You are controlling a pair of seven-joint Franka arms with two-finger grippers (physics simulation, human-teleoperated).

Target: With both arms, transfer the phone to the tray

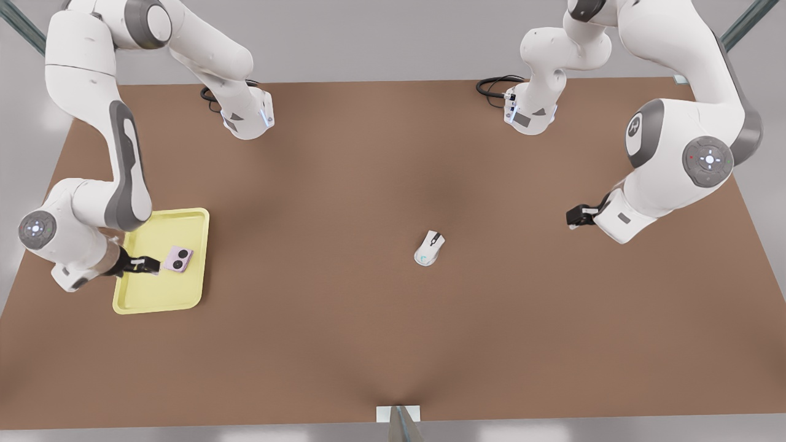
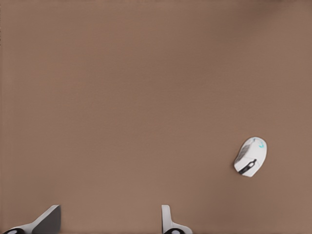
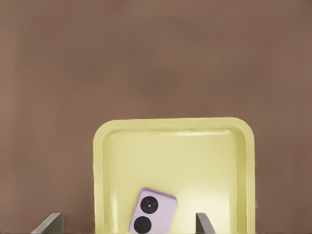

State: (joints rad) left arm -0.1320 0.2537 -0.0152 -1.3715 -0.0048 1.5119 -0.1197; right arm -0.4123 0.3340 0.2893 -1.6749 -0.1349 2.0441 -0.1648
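The pale pink phone [image 1: 178,258] lies flat inside the pale yellow tray [image 1: 161,293] at the front view's left, its two black circles facing up. My right gripper [image 1: 147,265] hovers over the tray just beside the phone, open and holding nothing. In the right wrist view the phone [image 3: 153,212] rests on the tray floor [image 3: 170,151] between the spread fingertips [image 3: 48,223]. My left gripper [image 1: 574,216] waits above the table at the front view's right, open and empty, its fingertips [image 2: 168,222] wide apart.
A white computer mouse [image 1: 428,248] lies near the middle of the brown table [image 1: 344,344], and it appears again [image 2: 250,156] in the left wrist view. Black cables [image 1: 491,86] coil at the arm bases along the far edge.
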